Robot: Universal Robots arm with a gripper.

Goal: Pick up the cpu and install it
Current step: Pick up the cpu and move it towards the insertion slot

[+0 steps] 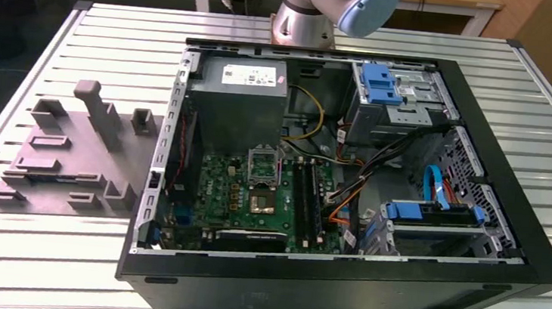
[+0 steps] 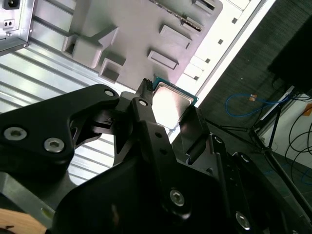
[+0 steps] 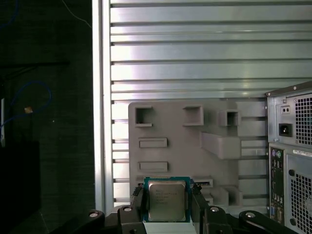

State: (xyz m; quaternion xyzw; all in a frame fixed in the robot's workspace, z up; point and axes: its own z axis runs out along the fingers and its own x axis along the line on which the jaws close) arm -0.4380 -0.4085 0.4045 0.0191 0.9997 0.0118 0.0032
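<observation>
Black two-finger gripper (image 3: 168, 197) is closed narrowly on the cpu (image 3: 166, 202): thin flat square chip, smooth silvery metal lid, green rim, pinched by opposite edges over the matte grey-purple plastic tray (image 1: 84, 155), at the exterior view's left-centre. Judging by this, carry wants chip kept level, pressure on edges only, no tilt/slip in grip.

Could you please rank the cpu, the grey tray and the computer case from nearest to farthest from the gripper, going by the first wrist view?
1. cpu: held in the gripper itself.
2. grey tray: on the table, right behind the cpu.
3. computer case: off to the tray's side, farthest.
</observation>
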